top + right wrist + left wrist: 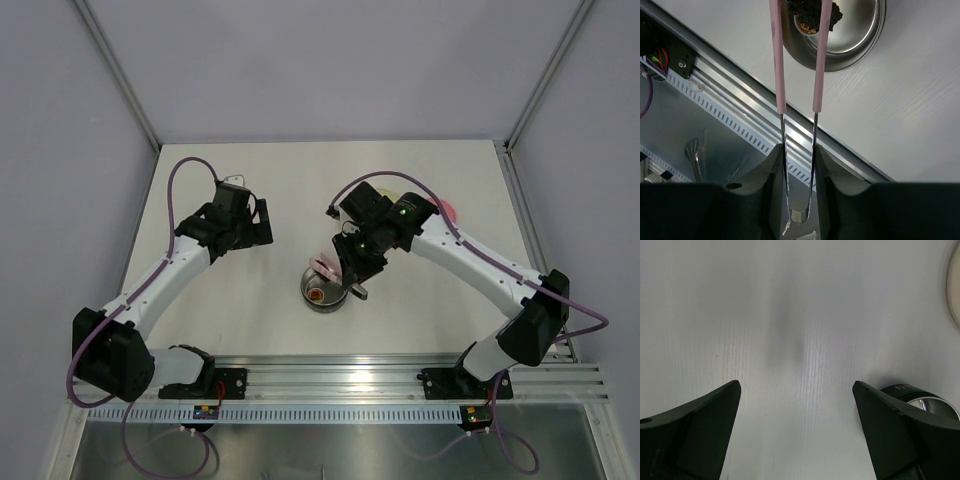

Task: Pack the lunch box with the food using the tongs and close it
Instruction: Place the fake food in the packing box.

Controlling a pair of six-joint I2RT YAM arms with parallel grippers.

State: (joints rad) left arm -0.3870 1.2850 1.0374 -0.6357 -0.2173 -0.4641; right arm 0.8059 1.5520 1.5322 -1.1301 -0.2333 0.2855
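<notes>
The right gripper [799, 155] is clamping the tongs [820, 65], whose tips are seemingly pinching a dark food piece [802, 11] just over the lunch box [860, 35], so packing is proceeding and the next move is calling for releasing it inside.

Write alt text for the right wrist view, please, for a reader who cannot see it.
The right hand grips pale pink tongs by their metal end; the two arms reach up to a dark food piece at the steel lunch box. A metal rail borders the white table at left.
</notes>
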